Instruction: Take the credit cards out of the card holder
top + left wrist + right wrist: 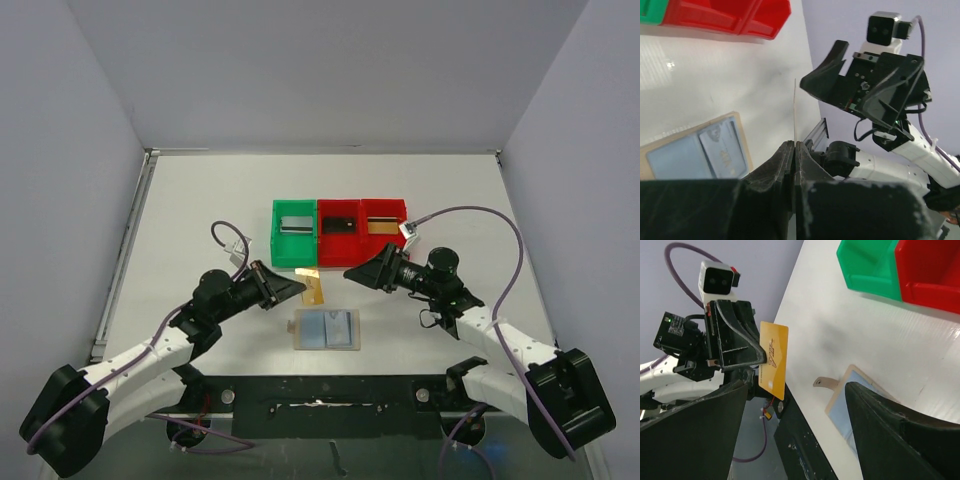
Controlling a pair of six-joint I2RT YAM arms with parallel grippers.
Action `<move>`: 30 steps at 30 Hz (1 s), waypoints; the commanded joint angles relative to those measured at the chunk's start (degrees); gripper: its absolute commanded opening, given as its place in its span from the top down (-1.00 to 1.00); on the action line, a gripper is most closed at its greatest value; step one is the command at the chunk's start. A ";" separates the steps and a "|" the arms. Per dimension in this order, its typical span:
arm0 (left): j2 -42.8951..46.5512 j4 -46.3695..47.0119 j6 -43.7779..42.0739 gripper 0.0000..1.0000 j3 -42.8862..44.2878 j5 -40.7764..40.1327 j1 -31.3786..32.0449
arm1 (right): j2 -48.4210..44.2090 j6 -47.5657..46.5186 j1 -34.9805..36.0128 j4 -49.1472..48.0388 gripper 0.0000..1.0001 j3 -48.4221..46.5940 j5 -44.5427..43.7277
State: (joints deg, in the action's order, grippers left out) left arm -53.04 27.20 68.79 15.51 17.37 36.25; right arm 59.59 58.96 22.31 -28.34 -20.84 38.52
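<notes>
The card holder (326, 329) lies open on the table near the front edge, light-blue pockets up, tan rim around; it also shows in the left wrist view (695, 152) and the right wrist view (850, 395). My left gripper (292, 288) is shut on a gold-orange credit card (313, 287), held on edge above the table in front of the bins; the card shows edge-on (795, 110) and face-on (774, 358). My right gripper (356, 273) is open and empty, facing the left gripper. A silver-grey card (295, 224), a black card (339, 225) and a gold card (380, 227) lie in the bins.
A green bin (294, 235) and two red bins (384, 216) stand in a row behind the grippers. The table's front edge and black arm mount (330, 395) are just below the card holder.
</notes>
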 commanded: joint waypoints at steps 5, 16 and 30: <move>0.16 10.88 0.03 1.00 1.55 5.22 -0.23 | 2.53 -0.92 3.75 -6.19 -0.49 -3.76 1.33; 0.30 12.68 -1.08 1.00 2.13 6.42 -0.27 | 6.14 -0.90 7.33 -8.58 -0.16 -7.08 5.56; -0.67 17.38 -0.19 1.00 2.28 7.66 -0.04 | 10.56 4.20 8.79 -16.64 0.10 -8.74 10.70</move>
State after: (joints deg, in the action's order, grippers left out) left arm -53.49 37.45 68.60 15.68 23.70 36.23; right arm 69.93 61.82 30.48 -39.44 -26.15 46.59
